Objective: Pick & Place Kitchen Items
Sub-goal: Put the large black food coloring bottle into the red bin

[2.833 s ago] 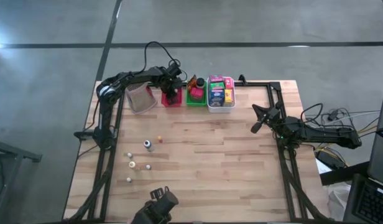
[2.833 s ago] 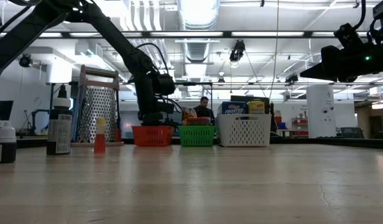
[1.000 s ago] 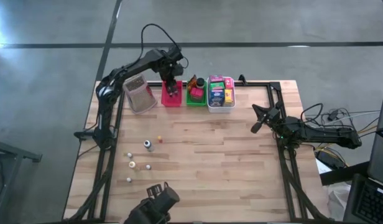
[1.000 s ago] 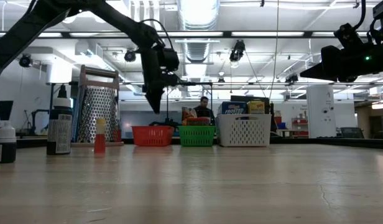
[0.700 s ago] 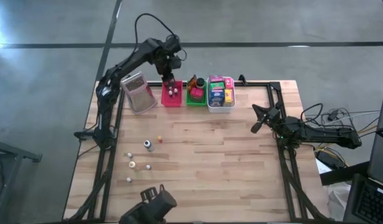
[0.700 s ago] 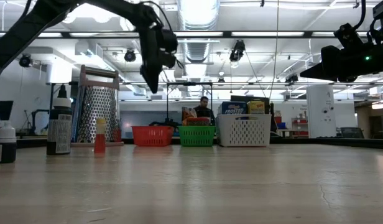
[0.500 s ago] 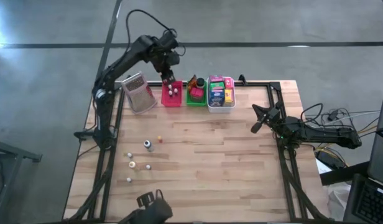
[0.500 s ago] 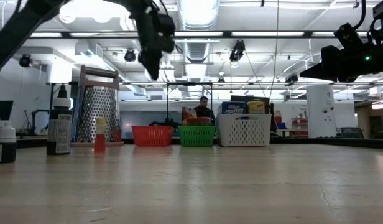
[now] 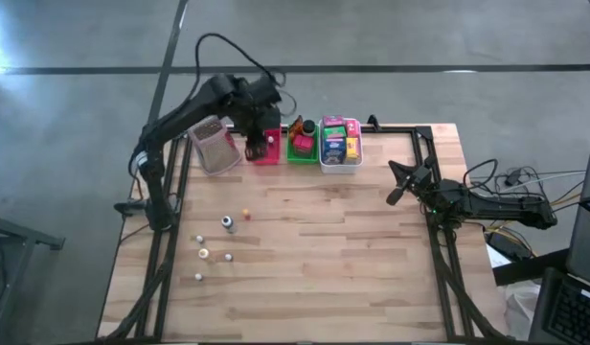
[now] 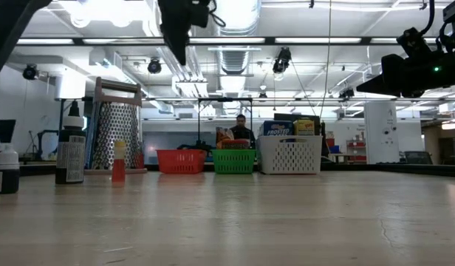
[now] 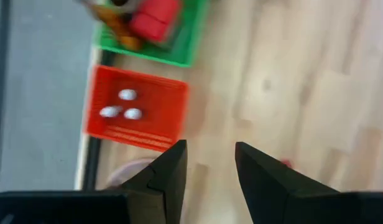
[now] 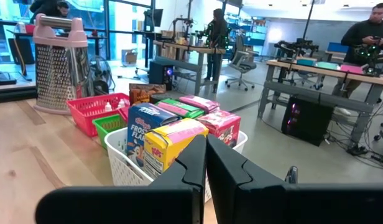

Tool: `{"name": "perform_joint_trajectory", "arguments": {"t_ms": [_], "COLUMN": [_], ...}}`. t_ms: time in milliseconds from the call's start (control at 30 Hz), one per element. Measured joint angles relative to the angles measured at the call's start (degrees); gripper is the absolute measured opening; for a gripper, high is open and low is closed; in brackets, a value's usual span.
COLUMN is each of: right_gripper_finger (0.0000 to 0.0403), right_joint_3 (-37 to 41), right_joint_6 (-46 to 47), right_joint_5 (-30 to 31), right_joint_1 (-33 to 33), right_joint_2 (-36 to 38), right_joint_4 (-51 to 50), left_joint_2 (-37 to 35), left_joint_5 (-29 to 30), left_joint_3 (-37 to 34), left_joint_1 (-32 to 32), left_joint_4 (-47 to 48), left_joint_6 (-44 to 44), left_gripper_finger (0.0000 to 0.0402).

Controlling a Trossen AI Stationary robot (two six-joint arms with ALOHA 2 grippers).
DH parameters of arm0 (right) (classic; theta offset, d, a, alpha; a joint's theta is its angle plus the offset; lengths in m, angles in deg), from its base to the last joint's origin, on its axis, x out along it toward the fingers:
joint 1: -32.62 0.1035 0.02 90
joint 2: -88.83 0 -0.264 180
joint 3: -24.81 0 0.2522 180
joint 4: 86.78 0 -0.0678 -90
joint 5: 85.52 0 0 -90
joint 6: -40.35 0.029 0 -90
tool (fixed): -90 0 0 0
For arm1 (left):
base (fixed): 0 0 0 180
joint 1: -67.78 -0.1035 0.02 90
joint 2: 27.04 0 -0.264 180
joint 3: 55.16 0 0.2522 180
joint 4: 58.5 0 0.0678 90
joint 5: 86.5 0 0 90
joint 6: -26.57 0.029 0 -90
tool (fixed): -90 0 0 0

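Observation:
My left gripper is open and empty, high above the table's far left part, near the low view's top edge. Below it stands the red tray with three tiny pale bottles lying in it. The green tray beside it holds an orange-brown piece and a red block. The white tray holds coloured packets. Several small bottles stand on the table's left near part. My right gripper is shut and waits above the table's right side.
A metal grater stands left of the red tray, upright in the low view. A dark bottle and a small red bottle stand near it. The wooden table's middle is bare. People and desks show in the room beyond.
My left gripper has risen from just above the red tray to high over the table, with its arm swinging a little toward the table's left edge. The pale bottles have stayed in the red tray.

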Motion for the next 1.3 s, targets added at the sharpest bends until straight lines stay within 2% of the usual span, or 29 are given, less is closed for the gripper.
{"name": "perform_joint_trajectory", "arguments": {"t_ms": [233,367,567,667,800,900,1033,1300], "right_gripper_finger": [0.0008,0.0008,0.0008,0.0008,0.0008,0.0008,0.0008,0.0008], "right_joint_3": [0.0,0.0,0.0,0.0,0.0,0.0,0.0,0.0], "right_joint_6": [0.0,0.0,0.0,0.0,0.0,0.0,0.0,0.0], "right_joint_5": [0.0,0.0,0.0,0.0,0.0,0.0,0.0,0.0], "right_joint_1": [0.0,0.0,0.0,0.0,0.0,0.0,0.0,0.0], "right_joint_2": [0.0,0.0,0.0,0.0,0.0,0.0,0.0,0.0], "right_joint_4": [0.0,0.0,0.0,0.0,0.0,0.0,0.0,0.0], "left_joint_2": [-3.7,-7.4,-15.4,-19.5,-23.8,-26.0,-28.2,-30.5], "left_joint_5": [0.6,1.4,5.0,5.5,5.5,5.5,5.6,6.0], "left_joint_3": [-5.2,-12.2,-26.6,-32.1,-36.4,-38.6,-42.0,-50.0], "left_joint_1": [10.2,15.2,21.8,23.5,24.4,24.9,27.4,31.1], "left_joint_4": [-0.3,-0.3,-0.3,-0.3,-0.3,-0.9,-2.4,-6.8], "left_joint_6": [-4.8,-13.1,-27.4,-35.7,-42.2,-42.5,-37.2,-36.7], "left_gripper_finger": [0.0142,0.0142,0.0142,0.0142,0.0142,0.0142,0.0142,0.0142]}}
